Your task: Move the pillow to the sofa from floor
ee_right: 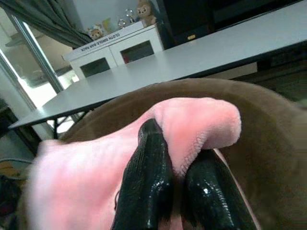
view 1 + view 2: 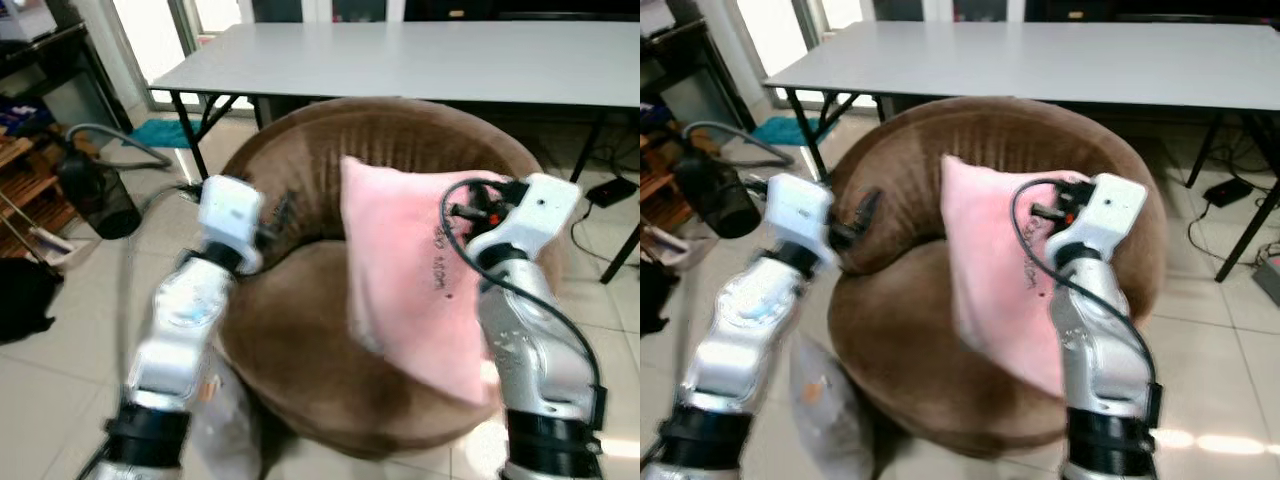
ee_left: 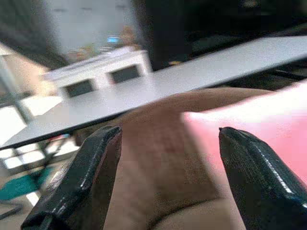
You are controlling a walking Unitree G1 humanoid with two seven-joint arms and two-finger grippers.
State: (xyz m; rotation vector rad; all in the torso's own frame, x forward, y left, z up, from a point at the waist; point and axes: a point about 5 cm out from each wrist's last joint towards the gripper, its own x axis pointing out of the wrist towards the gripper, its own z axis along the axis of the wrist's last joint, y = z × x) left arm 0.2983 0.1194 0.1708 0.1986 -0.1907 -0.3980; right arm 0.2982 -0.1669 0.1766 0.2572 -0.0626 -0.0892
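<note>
Pink pillow [image 2: 410,270] pinched in right end effector [image 1: 180,184] above brown sofa [image 2: 300,360], left end effector [image 3: 168,179] spread, empty

Pillow print: the pink pillow [image 2: 410,280], centre right of the left eye view, carries a short line of small dark lettering running down its face; too small and blurred to read.
Cabinet strip: along the top edge of the white cabinet [image 1: 120,45], upper left of the right wrist view, stands a line of dark capitals; it reads "CLOTH SINGLE-BAR RACK".
</note>
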